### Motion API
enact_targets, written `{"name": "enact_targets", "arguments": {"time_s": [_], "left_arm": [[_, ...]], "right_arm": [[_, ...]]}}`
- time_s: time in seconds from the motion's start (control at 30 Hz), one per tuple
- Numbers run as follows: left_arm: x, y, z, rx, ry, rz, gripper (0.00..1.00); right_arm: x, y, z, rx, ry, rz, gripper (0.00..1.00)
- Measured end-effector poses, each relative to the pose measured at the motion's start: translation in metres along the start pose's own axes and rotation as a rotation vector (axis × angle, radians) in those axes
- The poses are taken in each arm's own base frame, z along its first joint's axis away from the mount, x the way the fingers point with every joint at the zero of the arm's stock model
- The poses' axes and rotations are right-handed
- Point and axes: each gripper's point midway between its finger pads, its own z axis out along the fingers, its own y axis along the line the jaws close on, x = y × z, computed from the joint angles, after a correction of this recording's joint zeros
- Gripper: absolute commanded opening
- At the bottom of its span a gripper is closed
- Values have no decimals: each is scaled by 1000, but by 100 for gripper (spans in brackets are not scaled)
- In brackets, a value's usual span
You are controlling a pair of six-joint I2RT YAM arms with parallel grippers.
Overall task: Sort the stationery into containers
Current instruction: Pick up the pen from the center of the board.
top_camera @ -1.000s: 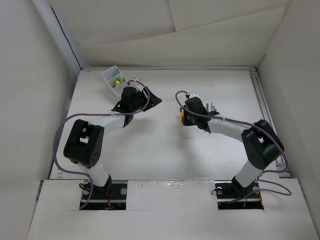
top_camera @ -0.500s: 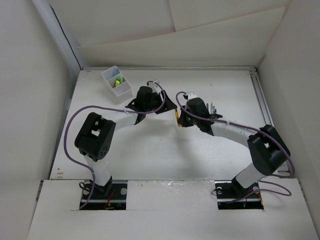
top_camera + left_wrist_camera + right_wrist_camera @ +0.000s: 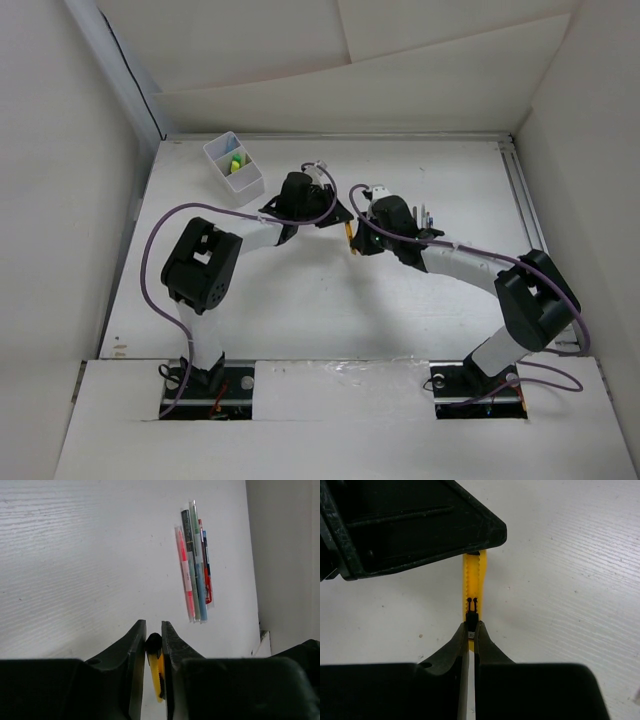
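- Progress: partial. The tray holds at least one small yellow-green item. Nothing more can be confirmed inside it.
- The yellow cutter is not yet sorted. In the overhead view it is well apart from the tray, off to the tray's right, held between the two grippers.
- Left gripper: fingers pressed against both sides of the cutter's black end.
- Right gripper: fingers clamped on the opposite end. I judge this a handover toward the tray side.
- Outstanding: a clear packet of pens lies on the table, farther from the tray than the cutter.
- Obscured: neither wrist view shows the tray, and its dividers and full contents are too small to read from overhead.
- The left gripper covers the cutter's black end. The cutter is probably lifted off the table, though this cannot be confirmed.
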Motion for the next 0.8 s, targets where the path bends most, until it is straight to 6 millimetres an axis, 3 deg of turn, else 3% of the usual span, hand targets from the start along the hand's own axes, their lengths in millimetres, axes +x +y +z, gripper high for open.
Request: {"name": "enact_targets", "arguments": {"time_s": [0.07, 0.23, 0.27, 0.4, 0.43, 0.5, 0.7, 0.8], "left_arm": [[-1, -1, 1, 7, -2, 4, 0], [0, -1, 0, 7, 0, 3, 0], [0, -1, 0, 7, 0, 3, 0], [-1, -1, 0, 2, -4, 4, 0], [-2, 1, 0, -1, -5, 2, 0], [-7, 4, -2, -9, -16, -4, 0], [-46, 21, -20, -69, -116, -26, 0], [-83, 26, -30, -94, -201, -45, 0]], "right_arm": [[0, 0, 0, -3, -1, -3, 0], [0, 1, -1, -11, 0, -3, 3], [0, 2, -1, -14, 1, -3, 15], [-1, 4, -4, -31, -2, -4, 41], [-1, 5, -6, -39, -3, -3, 41], [-3, 7, -9, -57, -6, -2, 51], [-16, 11, -27, -93, -57, 2, 57], [-24, 14, -37, -111, -89, 1, 57]]}}
